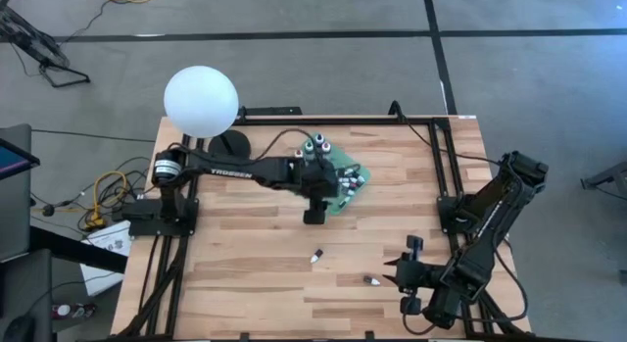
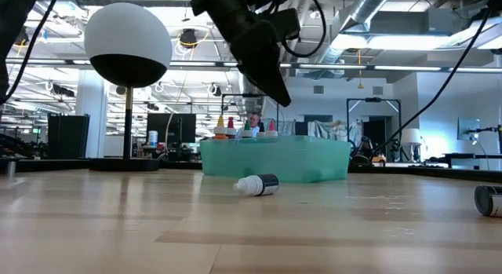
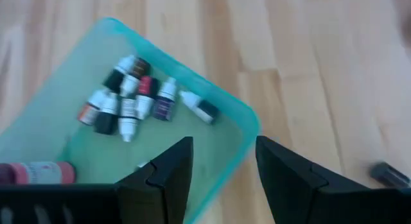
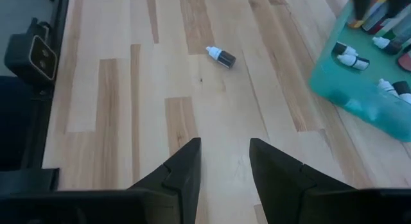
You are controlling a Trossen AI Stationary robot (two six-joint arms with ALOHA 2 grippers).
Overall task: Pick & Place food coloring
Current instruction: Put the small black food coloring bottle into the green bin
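The green tray (image 1: pixel 343 185) sits at the table's middle, far side. It holds several food coloring bottles (image 3: pixel 128 99): small white-tipped ones lying flat, and larger capped ones (image 1: pixel 315 146) upright at its far end. Two small bottles lie on their sides on the wood: one (image 1: pixel 316 255) (image 2: pixel 257 184) (image 4: pixel 221 56) near the middle, one (image 1: pixel 373 280) (image 2: pixel 490 200) farther right. My left gripper (image 1: pixel 313 213) (image 3: pixel 225 166) hangs open and empty above the tray's near edge. My right gripper (image 1: pixel 400 273) (image 4: pixel 225 166) is open and empty above the near right table, beside the second bottle.
A white globe lamp (image 1: pixel 201 102) (image 2: pixel 128 42) on a black base stands at the far left corner. The black frame rails (image 1: pixel 446 166) run along the table's edges. Bare wood (image 1: pixel 245 273) lies between the tray and the near edge.
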